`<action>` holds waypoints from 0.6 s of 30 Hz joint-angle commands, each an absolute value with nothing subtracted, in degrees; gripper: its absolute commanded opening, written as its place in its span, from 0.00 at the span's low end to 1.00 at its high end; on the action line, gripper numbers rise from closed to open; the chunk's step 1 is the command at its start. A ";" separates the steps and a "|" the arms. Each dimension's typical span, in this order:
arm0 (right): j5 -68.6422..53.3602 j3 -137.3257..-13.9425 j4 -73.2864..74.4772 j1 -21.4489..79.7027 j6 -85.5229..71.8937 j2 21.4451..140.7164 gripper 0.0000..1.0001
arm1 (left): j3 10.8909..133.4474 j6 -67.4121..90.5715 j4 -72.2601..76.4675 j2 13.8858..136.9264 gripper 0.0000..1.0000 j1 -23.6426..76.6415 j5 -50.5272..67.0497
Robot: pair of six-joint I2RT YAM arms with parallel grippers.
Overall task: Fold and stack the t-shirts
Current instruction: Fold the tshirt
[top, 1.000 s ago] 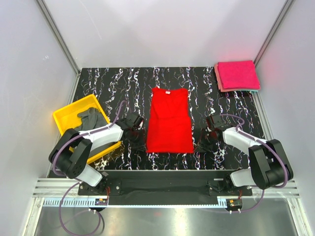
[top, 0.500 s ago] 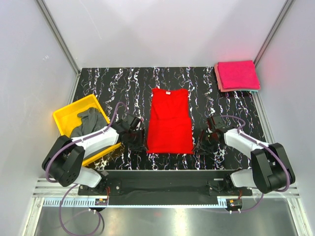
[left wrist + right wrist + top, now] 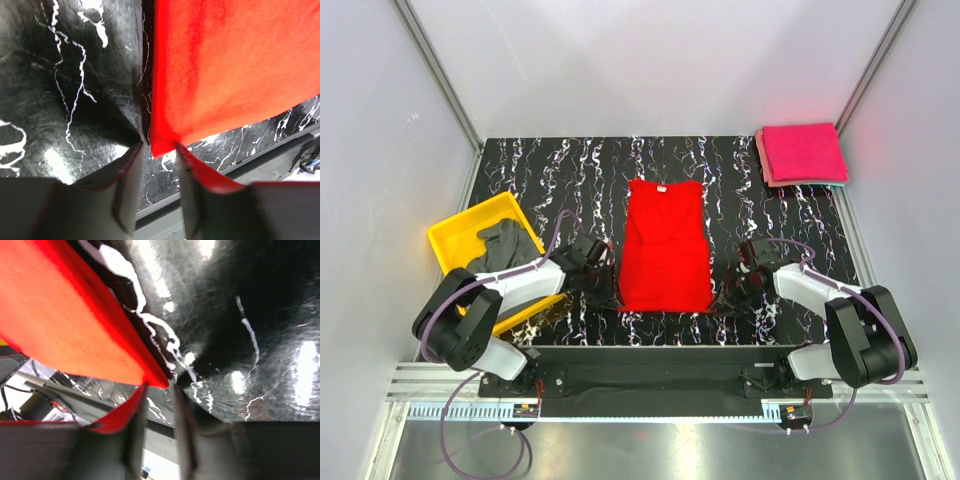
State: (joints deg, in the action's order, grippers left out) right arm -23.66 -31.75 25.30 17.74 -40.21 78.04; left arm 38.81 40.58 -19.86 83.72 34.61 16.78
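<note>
- Both arms have closed in over the last second. The left gripper (image 3: 601, 287) now sits at the near left corner of the red t-shirt (image 3: 665, 250), and the right gripper (image 3: 733, 293) at its near right corner.
- So the hem pick-up is about to begin?
- That's my reading, though nothing is gripped yet. Take the big things first. The table (image 3: 550, 170) is glossy black with white veining, hard and slick. The shirt lies flat at its middle as a long rectangle, with no sleeves sticking out and the collar away from the arms.
- And around it?
- The yellow tray (image 3: 455, 232), rigid plastic, sits at the left edge and holds a crumpled dark grey shirt (image 3: 505, 243). The pink stack (image 3: 803, 150) of folded cloth sits square in the far right corner.
- The fingers (image 3: 127, 185)?
- On the left wrist view they stand moderately apart and hold nothing, with the shirt's pointed corner just reaching the gap. On the right the gap is narrower, but light still shows through it, so that corner isn't clamped either. The knit looks soft and matte, and its thin edge lies tight on the slick top. I'd expect one finger to need to slip underneath.
</note>
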 commanded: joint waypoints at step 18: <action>-19.95 -27.95 29.61 18.98 -42.80 65.66 0.00 | 39.11 43.15 -23.81 75.59 0.00 36.56 16.61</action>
State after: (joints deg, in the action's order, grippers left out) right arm -21.82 -28.69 26.72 17.91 -41.52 69.36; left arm 38.50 42.11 -21.78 79.20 35.68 16.84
